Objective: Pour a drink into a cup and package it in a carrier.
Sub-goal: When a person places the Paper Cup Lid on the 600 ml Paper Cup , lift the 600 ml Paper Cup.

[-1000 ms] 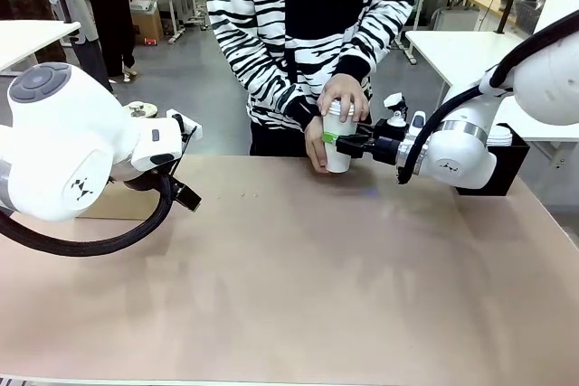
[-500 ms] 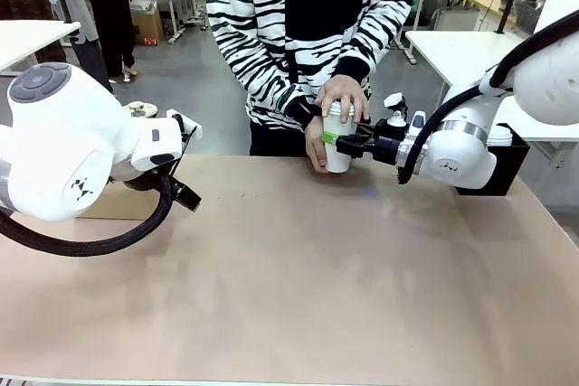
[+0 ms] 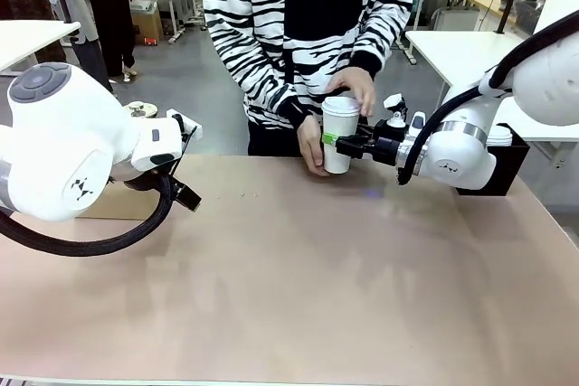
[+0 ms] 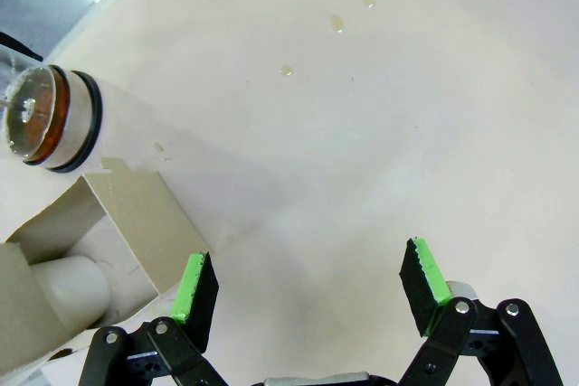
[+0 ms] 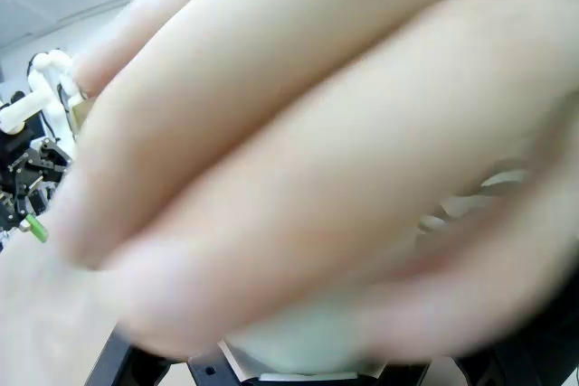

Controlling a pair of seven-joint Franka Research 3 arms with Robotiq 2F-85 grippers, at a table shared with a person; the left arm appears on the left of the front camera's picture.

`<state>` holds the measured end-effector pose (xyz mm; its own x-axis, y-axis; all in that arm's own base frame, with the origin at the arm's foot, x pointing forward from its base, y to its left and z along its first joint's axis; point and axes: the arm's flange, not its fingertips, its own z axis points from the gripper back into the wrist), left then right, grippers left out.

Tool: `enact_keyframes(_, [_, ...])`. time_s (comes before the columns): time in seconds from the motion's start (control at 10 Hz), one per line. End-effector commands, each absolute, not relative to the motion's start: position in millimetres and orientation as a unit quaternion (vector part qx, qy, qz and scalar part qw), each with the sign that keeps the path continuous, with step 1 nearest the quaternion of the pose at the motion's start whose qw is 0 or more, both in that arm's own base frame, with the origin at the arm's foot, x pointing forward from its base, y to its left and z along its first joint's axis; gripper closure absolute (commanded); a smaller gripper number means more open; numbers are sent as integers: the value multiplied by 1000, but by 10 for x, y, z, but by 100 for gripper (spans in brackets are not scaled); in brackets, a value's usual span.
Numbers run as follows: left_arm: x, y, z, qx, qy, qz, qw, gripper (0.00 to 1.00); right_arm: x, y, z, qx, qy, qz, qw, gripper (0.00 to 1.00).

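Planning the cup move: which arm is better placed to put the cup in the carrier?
Probably right: the right fingers grip the white cup, which the person's hand also touches. The left fingers hang open and empty beside the carrier.

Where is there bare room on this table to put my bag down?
The beige tabletop lies bare across the middle and near edge, between the brown cardboard carrier at left and the black box at right. Crowded at the far edge: the right gripper and a person's hands surround the white lidded paper cup.
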<state>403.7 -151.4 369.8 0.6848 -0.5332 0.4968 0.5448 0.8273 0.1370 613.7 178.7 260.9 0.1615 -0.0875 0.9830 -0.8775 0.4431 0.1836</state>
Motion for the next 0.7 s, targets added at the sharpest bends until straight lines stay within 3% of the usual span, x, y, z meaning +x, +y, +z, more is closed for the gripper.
enact_keyframes(0.0, [4034, -1516, 3703, -12, -268, -294, 917, 0, 6140, 1814, 2649, 423, -570, 310, 633, 19])
enact_keyframes(0.6, [4034, -1516, 3703, -12, -268, -294, 917, 0, 6140, 1814, 2649, 423, -570, 310, 633, 19])
